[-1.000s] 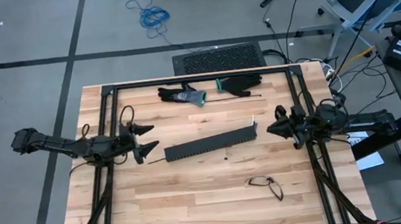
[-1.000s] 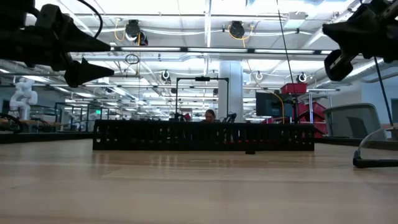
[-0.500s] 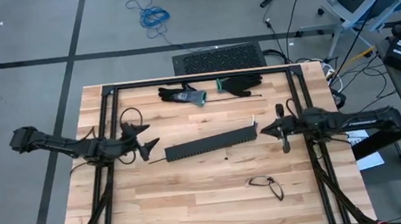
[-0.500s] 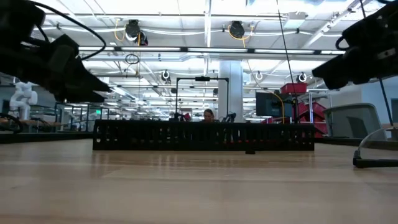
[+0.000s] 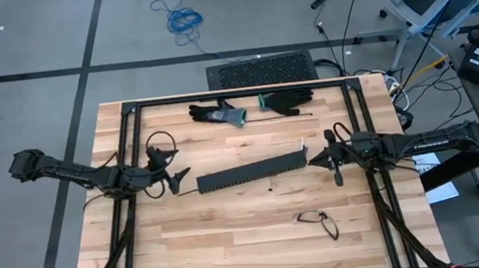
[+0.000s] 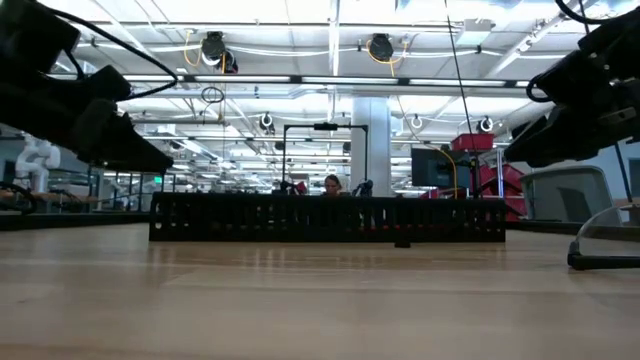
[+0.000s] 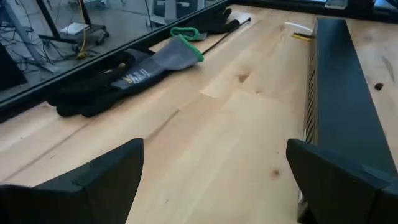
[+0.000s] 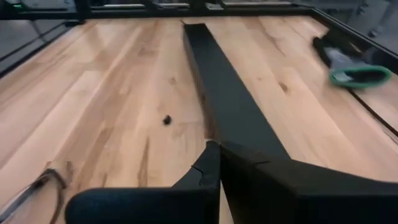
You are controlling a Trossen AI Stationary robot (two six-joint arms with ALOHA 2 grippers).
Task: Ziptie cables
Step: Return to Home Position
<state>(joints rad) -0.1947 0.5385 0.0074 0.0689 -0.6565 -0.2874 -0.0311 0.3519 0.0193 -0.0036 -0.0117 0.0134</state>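
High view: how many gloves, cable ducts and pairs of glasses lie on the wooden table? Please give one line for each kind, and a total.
Gloves: 2
Black cable duct: 1
Pair of glasses: 1
Total: 4

table [image 5: 232,233]: planked wood, smooth, light sheen. duct [image 5: 252,173]: matt black plastic, slotted sides. gloves [image 7: 124,78]: dark cloth, grey cuff. left gripper [image 7: 214,152] fingers [image 7: 106,177]: matt black plastic.
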